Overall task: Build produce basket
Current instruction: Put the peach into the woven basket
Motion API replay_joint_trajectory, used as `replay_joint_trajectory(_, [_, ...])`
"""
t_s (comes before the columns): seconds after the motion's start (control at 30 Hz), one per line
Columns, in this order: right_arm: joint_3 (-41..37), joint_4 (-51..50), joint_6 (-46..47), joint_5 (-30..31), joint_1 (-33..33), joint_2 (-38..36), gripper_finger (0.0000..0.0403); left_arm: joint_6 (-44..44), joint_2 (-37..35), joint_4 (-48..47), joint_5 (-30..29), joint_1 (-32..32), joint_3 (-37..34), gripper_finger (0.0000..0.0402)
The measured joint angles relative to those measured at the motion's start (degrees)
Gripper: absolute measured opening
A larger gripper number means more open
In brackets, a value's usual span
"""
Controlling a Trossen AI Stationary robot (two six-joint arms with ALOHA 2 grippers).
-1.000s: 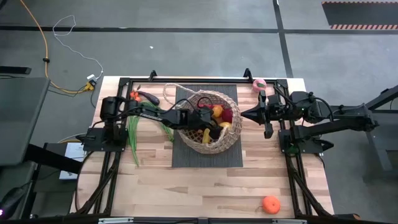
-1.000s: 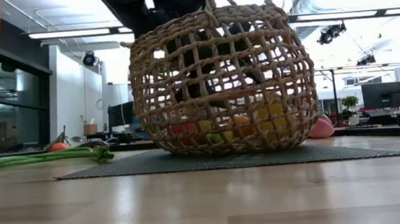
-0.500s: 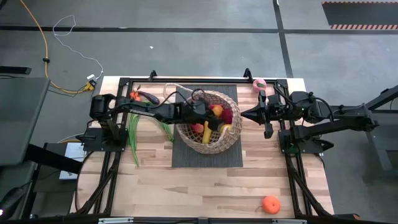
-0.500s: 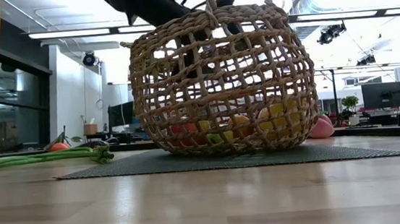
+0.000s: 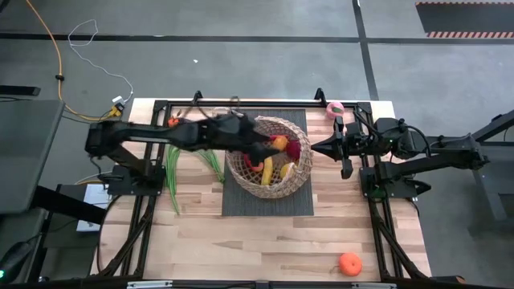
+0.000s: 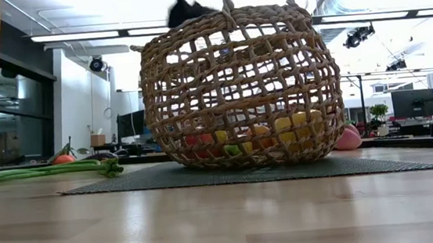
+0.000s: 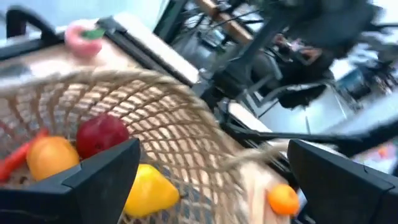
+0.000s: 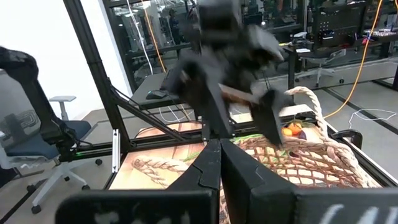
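No writing or labels can be read anywhere. Green beans (image 5: 172, 172) lie on the table (image 5: 265, 241) left of the mat (image 5: 241, 202). The left gripper (image 5: 259, 149) hangs over the basket (image 5: 269, 183), its jaws spread wide and empty above the produce (image 5: 277, 158) inside. The basket stands on the mat at mid-table. The right gripper (image 5: 318, 147), jaws pressed together, waits just right of the basket. An orange (image 5: 348, 263) lies well apart, near the front right corner

From the high view I could not read the left gripper (image 5: 261, 152): it blurred over the basket (image 5: 299, 181). The low view cut it off at the top, and produce behind the weave stayed perhaps half-hidden.
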Motion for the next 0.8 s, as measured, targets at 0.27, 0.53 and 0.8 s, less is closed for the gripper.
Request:
replay_joint_trajectory(0.27, [0.0, -0.43, 0.15, 0.0, -0.01, 0.0, 0.0, 14.26, -17.92, -10.86, -13.99, -6.79, 0.02, 0.0393])
replay_joint_trajectory(0.53, [0.0, -1.42, 0.42, 0.0, 0.0, 0.0, 0.0, 19.15, -32.24, -16.94, -20.93, -14.27, -7.78, 0.0393])
replay_joint_trajectory(0.8, [0.0, -1.55, 0.42, 0.05, -0.02, 0.0, 0.0, 15.85, -46.42, -15.79, -24.59, -13.24, -21.76, 0.0393])
